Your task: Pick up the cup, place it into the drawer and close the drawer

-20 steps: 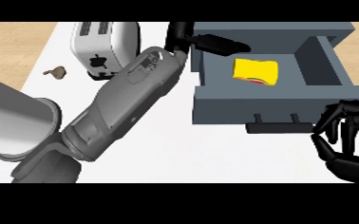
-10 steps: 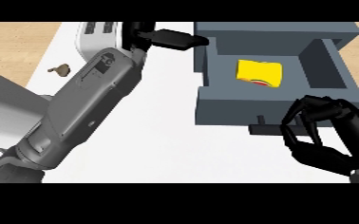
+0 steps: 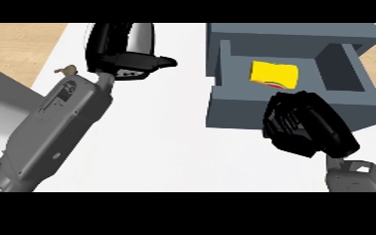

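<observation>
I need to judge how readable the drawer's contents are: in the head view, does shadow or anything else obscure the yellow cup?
Head view: the yellow cup is bright and evenly lit inside the grey drawer; only its lower edge is cut off by the drawer's front wall; the right hand overlaps that wall, not the cup.

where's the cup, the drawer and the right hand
cup point(image 3: 274, 73), head view, on its yellow side
drawer point(image 3: 235, 108), head view, on its grey front wall
right hand point(image 3: 301, 124), head view, on the back of its curled black fingers
</observation>
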### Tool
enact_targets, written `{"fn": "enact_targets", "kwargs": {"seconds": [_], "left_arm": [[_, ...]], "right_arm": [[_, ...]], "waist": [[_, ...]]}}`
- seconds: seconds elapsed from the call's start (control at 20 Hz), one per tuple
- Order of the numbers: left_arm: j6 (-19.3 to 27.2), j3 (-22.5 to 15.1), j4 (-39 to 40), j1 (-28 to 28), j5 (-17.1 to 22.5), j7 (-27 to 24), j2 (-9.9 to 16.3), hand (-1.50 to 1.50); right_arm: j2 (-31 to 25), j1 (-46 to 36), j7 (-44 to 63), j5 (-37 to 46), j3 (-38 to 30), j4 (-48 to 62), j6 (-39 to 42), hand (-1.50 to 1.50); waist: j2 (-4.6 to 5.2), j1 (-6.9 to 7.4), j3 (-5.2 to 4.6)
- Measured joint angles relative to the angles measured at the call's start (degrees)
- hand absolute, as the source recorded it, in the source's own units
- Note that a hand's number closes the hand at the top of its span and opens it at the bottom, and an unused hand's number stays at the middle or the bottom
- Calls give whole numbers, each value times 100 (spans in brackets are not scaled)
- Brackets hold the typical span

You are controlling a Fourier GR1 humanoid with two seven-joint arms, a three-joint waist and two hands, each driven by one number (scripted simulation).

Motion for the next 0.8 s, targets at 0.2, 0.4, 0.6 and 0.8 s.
{"fn": "enact_targets", "kwargs": {"seconds": [0.2,0.4,0.6,0.8], "left_arm": [[-258,211,-349,393,98,30,347,-150],[-459,379,-735,868,146,-23,614,-150],[-714,582,-943,1285,181,-61,854,-150],[-818,734,-1194,1588,168,-57,967,-150]], "right_arm": [[-83,-461,-223,844,191,792,-477,150],[38,-842,-579,1350,360,1973,-925,150],[409,-1468,-806,1653,360,3410,-1409,150],[588,-2312,-1221,1669,79,4836,-1723,150]], "waist": [[-28,8,-32],[18,40,0],[63,37,25],[73,58,29]]}}
